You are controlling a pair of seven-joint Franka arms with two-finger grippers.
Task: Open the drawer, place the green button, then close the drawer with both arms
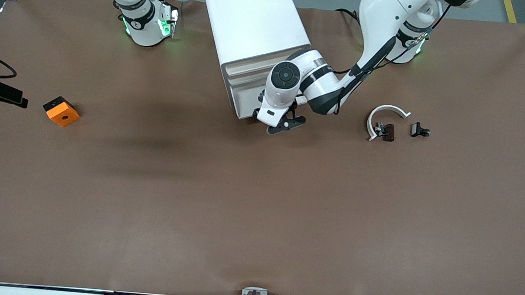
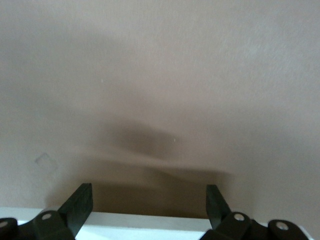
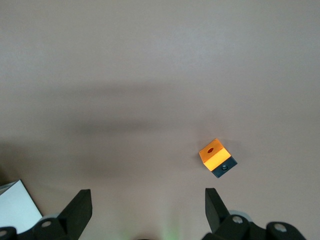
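The white drawer cabinet [image 1: 253,25] stands at the table's back middle. Its drawer fronts [image 1: 244,78] face the front camera and the lowest drawer is partly open. My left gripper [image 1: 285,125] is down low right in front of the lowest drawer front, open and empty. In the left wrist view the left gripper [image 2: 149,195] has its fingers wide apart, with a white edge [image 2: 150,225] between them. My right gripper [image 3: 148,197] is open and empty, high over the table; its fingers show at the left edge of the front view. The button shows in no view.
An orange square block [image 1: 61,111] lies toward the right arm's end and also shows in the right wrist view [image 3: 216,157]. A white curved part [image 1: 387,115], a small dark part [image 1: 388,132] and a black clip [image 1: 419,130] lie toward the left arm's end.
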